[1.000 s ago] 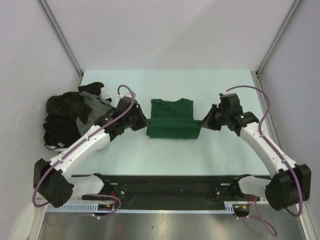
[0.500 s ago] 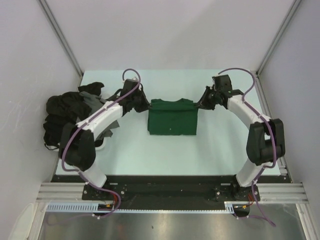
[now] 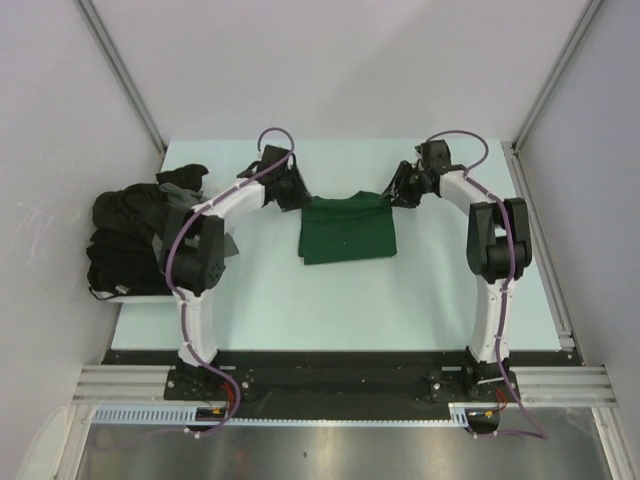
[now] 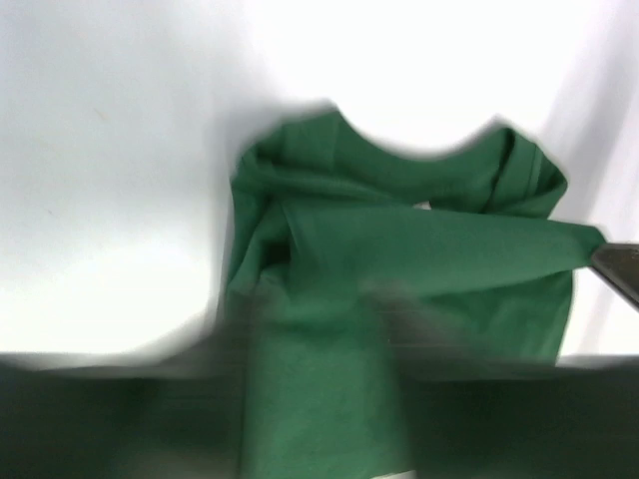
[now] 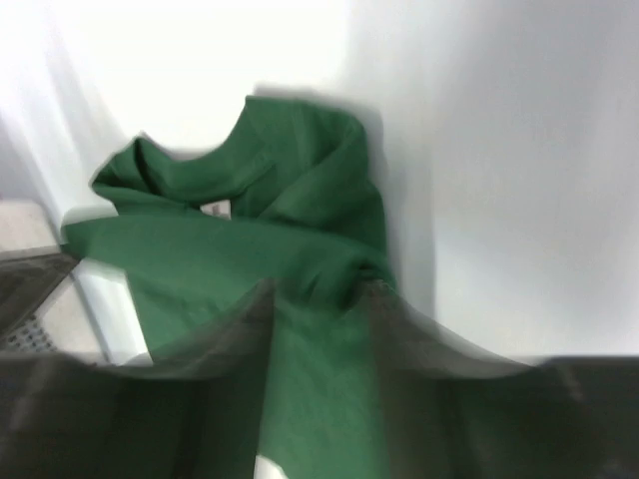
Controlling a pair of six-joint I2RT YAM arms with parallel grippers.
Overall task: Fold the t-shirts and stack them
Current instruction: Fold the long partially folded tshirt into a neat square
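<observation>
A pale mint tabletop point(image 3: 340, 300) lies between white walls point(image 3: 340, 60) (grey posts point(image 3: 120, 75) at the corners); a black rail point(image 3: 340, 365) edges it.

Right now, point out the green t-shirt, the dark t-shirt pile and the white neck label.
green t-shirt point(image 3: 348, 235), top view, middle of the folded body.
dark t-shirt pile point(image 3: 120, 235), top view, black fabric near its centre.
white neck label point(image 5: 213, 210), right wrist view, the label's centre.

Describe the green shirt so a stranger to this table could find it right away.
On the pale table, look toward the far middle. The green t-shirt lies there, folded. It is the only green garment; the others form a black and grey heap at the left edge.
</observation>
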